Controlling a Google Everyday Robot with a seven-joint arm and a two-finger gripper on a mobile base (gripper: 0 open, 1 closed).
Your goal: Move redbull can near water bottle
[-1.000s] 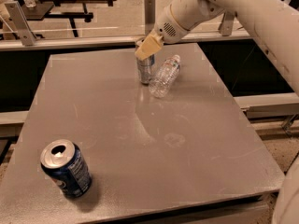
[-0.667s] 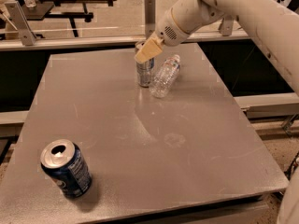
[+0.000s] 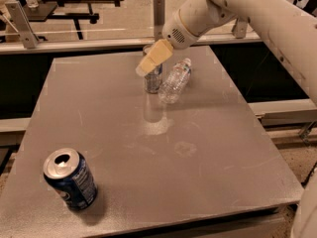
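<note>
The redbull can (image 3: 153, 80) is slim and silver-grey and stands upright at the far middle of the grey table (image 3: 208, 182). The water bottle (image 3: 175, 81) is clear and crinkled with a white cap. It lies tilted just right of the can, almost touching it. My gripper (image 3: 154, 58), with tan pads on a white arm, comes in from the upper right. It sits at the can's top and covers the can's upper part.
A wider dark blue soda can (image 3: 70, 179) with an open top stands at the near left of the table. A metal rail (image 3: 74, 42) runs behind the table's far edge. The table's right edge drops to the floor.
The gripper has dipped very slightly at the can's top. The can, the bottle and the blue can have not moved.
</note>
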